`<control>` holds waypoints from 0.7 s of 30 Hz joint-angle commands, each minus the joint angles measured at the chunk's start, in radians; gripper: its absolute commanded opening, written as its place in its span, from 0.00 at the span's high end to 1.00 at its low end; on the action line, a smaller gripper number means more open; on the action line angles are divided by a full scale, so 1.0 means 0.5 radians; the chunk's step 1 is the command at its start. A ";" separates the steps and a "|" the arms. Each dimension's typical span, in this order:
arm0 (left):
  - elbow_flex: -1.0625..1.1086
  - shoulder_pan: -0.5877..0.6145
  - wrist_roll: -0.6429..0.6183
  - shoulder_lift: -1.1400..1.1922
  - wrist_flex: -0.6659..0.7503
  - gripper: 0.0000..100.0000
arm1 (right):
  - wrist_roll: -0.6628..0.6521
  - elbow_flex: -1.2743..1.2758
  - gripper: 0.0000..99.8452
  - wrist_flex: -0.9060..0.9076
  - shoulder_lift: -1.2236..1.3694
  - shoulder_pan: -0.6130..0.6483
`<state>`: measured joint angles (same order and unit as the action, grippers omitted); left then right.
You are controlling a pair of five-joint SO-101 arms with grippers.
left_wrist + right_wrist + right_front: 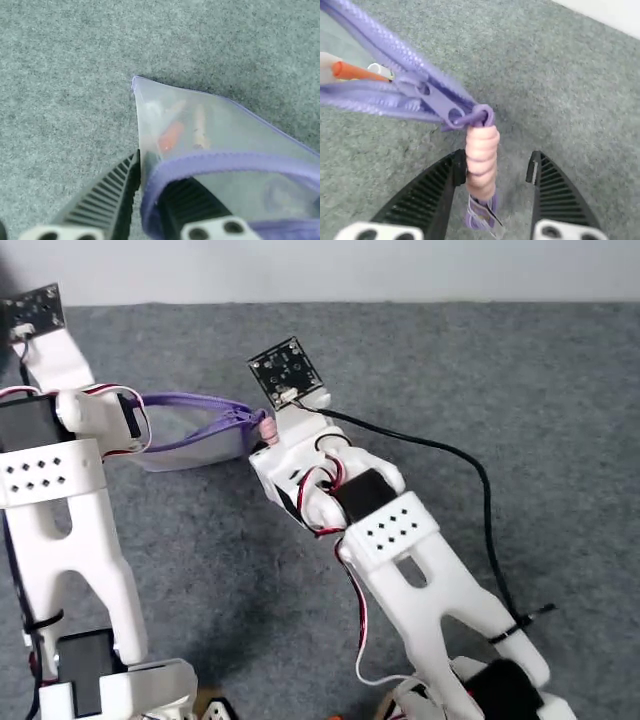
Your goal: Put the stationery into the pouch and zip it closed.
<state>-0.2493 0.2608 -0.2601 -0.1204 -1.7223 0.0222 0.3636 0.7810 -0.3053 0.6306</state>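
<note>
jaws clenched on the pouch [225,130] by the left gripper [150,200], those of the right gripper [495,175] gaping around the zipper pull [481,152]: zipping likely needs a pinch next.

The pouch [190,435] stretches between the two grippers, over the mat [500,390]. One end of it sits pinched between the fingers of the left gripper [150,172]. The stationery [172,135] lies inside the pouch, just beyond those fingertips. At the far end, the slider [437,102] is just ahead of the right gripper [497,160]. The pull [481,160] hangs from it between that gripper's parted fingers, touching one and apart from the other.
</note>
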 commanded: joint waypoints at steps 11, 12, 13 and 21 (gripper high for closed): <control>-0.011 -0.009 -0.015 -0.028 0.015 0.98 | -0.037 -0.015 0.97 -0.072 -0.192 -0.155; -0.011 -0.009 -0.015 -0.028 0.015 0.98 | -0.055 -0.012 0.98 -0.072 -0.232 -0.155; -0.011 -0.012 -0.015 -0.028 0.018 0.98 | -0.101 -0.009 1.00 -0.072 -0.265 -0.152; -0.118 -0.025 -0.015 -0.034 0.006 0.98 | -0.288 0.061 0.99 -0.072 -0.480 -0.133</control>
<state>-0.2539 0.2608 -0.2601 -0.1204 -1.7223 -0.0974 0.4035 0.7564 -0.4787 0.5708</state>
